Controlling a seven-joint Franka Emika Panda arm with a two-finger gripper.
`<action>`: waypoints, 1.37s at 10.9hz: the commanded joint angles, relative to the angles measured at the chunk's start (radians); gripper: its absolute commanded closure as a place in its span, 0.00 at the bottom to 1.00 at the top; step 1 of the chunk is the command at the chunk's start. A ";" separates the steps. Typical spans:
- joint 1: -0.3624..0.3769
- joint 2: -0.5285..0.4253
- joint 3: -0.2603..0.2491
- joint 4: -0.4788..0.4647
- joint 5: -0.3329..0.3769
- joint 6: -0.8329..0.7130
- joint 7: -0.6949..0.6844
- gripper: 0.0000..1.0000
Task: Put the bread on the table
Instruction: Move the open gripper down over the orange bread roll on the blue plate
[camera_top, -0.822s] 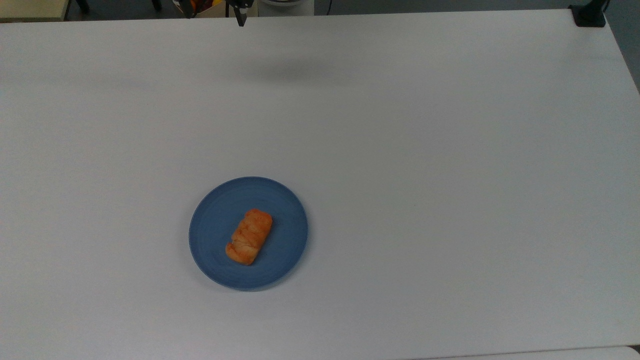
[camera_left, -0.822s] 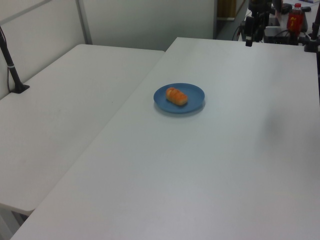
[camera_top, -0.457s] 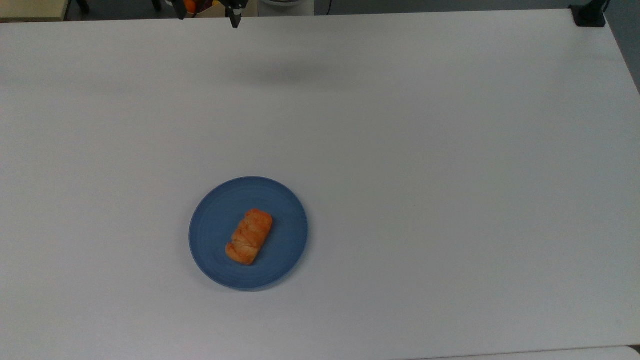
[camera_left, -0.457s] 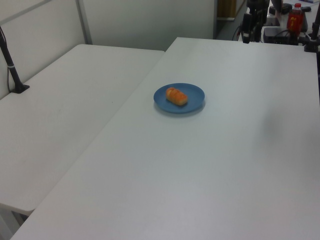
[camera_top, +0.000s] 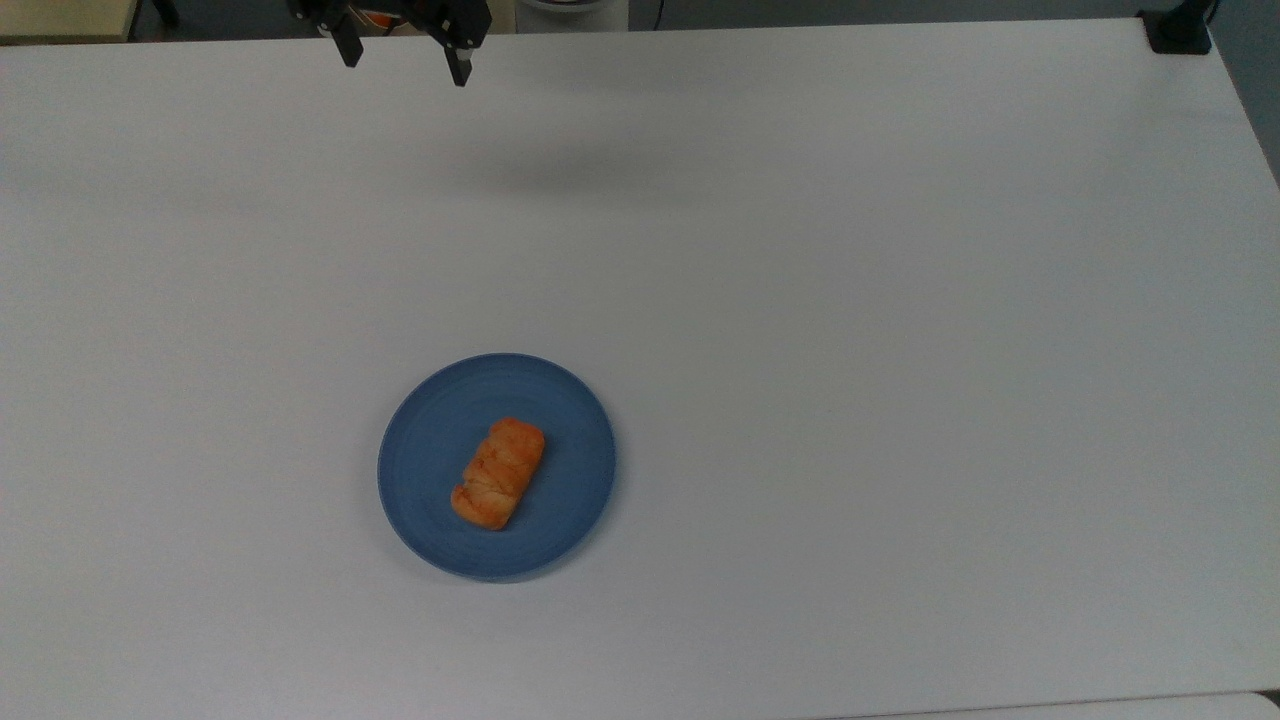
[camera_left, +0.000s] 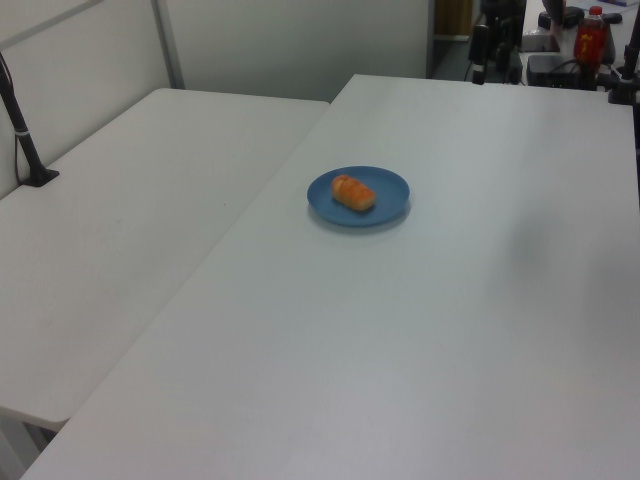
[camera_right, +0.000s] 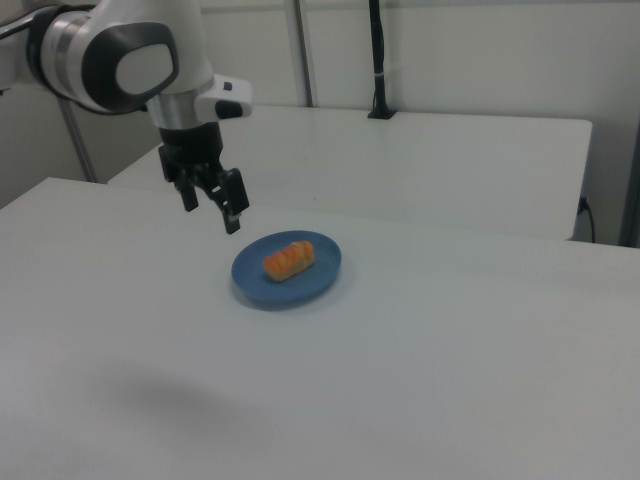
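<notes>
The bread (camera_top: 498, 474) lies on its long side near the middle of a round blue plate (camera_top: 420, 470), its ridged orange crust facing up; the same bread (camera_right: 289, 259) sits on the plate (camera_right: 320, 280) in the right view, and in the left view the bread (camera_left: 353, 192) rests slightly toward the plate's (camera_left: 390, 190) left side. The plate stands on the white table (camera_top: 850, 350). The gripper (camera_top: 403, 62) hangs in the air above the table, well apart from the bread, near the table's far edge at the top view's upper left. Its two fingers are spread wide apart and hold nothing. In the right view the gripper (camera_right: 211, 210) points downward, up and to the right view's left of the plate.
</notes>
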 joint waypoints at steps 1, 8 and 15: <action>-0.003 0.194 -0.005 0.196 0.059 0.084 -0.003 0.00; -0.001 0.510 0.095 0.274 0.082 0.600 0.193 0.00; 0.015 0.705 0.095 0.334 0.005 0.708 0.238 0.00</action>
